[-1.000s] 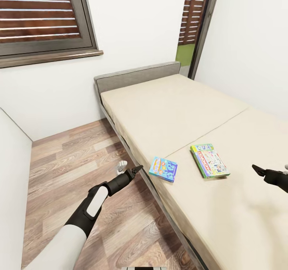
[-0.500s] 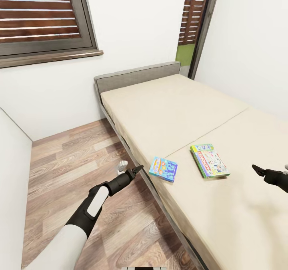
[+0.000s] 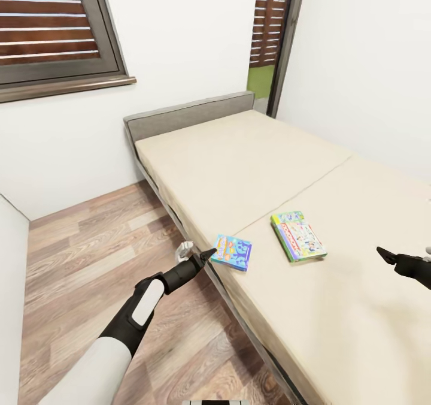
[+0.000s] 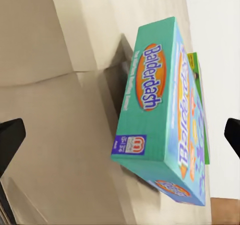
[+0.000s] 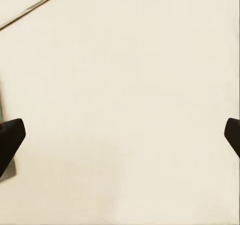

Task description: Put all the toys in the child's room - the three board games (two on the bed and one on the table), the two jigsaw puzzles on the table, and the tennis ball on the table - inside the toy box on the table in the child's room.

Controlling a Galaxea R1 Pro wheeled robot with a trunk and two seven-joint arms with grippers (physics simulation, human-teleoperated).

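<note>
**A:** What lies in front of the robot?

**B:** A bed (image 3: 251,153) with a beige mattress and a grey headboard, set against a white wall. Two board games lie flat on the mattress. The blue game box (image 3: 232,252) sits right at the near edge of the bed, beside the wooden floor (image 3: 78,255). The green game box (image 3: 298,235) rests further in on the mattress, near the blue one but apart from it.

**A:** Where is the left arm?

**B:** It reaches over the floor toward the bed edge. The left tool (image 3: 206,253) has its tip just beside the blue game box. In the left wrist view the two dark fingertips (image 4: 10,140) stand wide apart, released, with the blue box (image 4: 160,115) between them ahead; its side reads "Balderdash". A sliver of the green box (image 4: 196,70) shows behind it.

**A:** And the right arm?

**B:** The right tool (image 3: 389,255) hovers over bare mattress, well apart from both boxes. The right wrist view shows its fingertips (image 5: 10,140) spread wide, released, holding nothing, with plain beige mattress (image 5: 130,100) beyond.

**A:** Anything else in the room?

**B:** A window with brown slatted blinds (image 3: 42,21) on the wall.
</note>
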